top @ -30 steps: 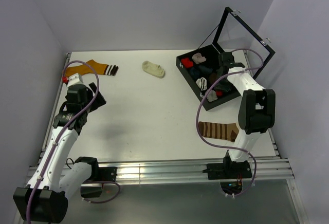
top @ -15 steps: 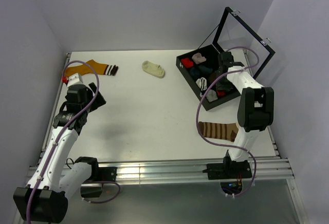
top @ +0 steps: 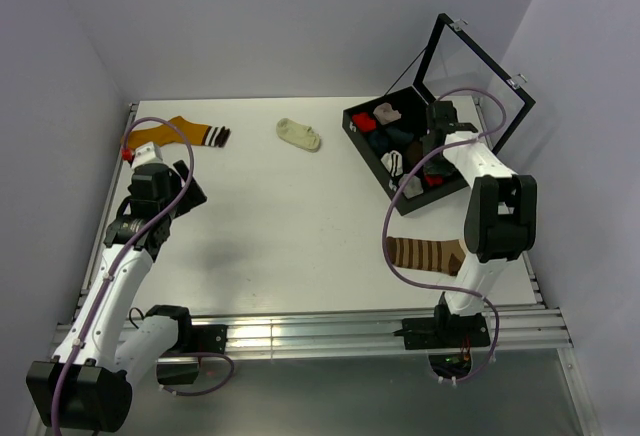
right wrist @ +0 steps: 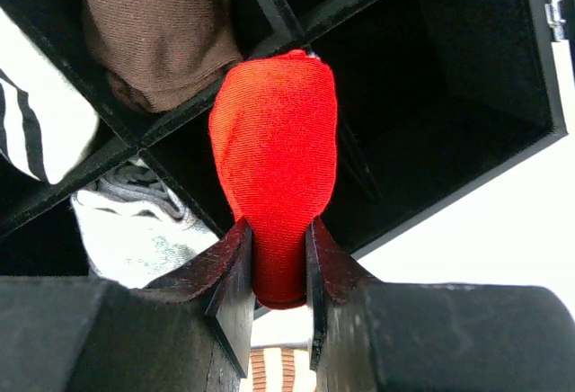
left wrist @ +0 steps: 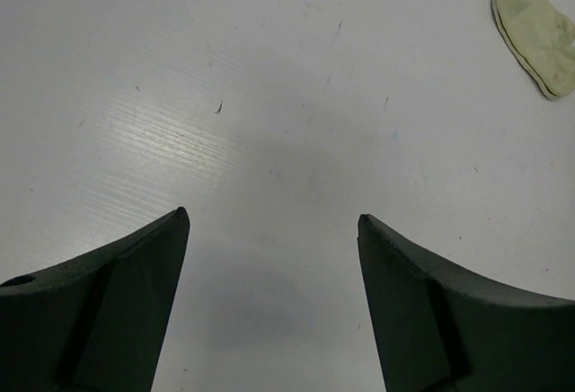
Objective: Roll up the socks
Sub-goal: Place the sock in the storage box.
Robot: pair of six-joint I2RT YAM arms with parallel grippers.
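Rolling the socks, top and wrist views. The right gripper (right wrist: pixel 278 262) is closed on a red sock (right wrist: pixel 274 140), which is bunched into a rounded roll. Its narrow lower end is pinched between the two fingers and its broad end juts out past the fingertips. The roll hangs over the black box (top: pixel 370 161), in front of the point where two dividers cross, near the box's corner; whether it touches the dividers cannot be told. The compartments beside it hold a brown roll (right wrist: pixel 157 28), a white roll with black stripes (right wrist: pixel 36 131) and a grey-white roll (right wrist: pixel 135 221). The box sits at the far right of the table (top: pixel 280 226) with its clear lid (top: pixel 480 66) standing open. The left gripper (left wrist: pixel 272 217) is wide open and holds nothing. Its two dark fingers (left wrist: pixel 117 302) hang over bare white table on the left side, with a soft shadow on the surface between them. A cream sock (top: pixel 299 134) lies flat and unrolled at the far middle of the table, well apart from both grippers; in the left wrist view it shows at the upper right corner. An orange sock (top: pixel 180 132) with a dark, pale-striped cuff lies stretched out at the far left, beyond the left gripper. A brown striped sock (top: pixel 425 253) lies flat at the near right, just beside the right arm's base, partly hidden by the arm and crossed by its purple cable (top: pixel 395 206).
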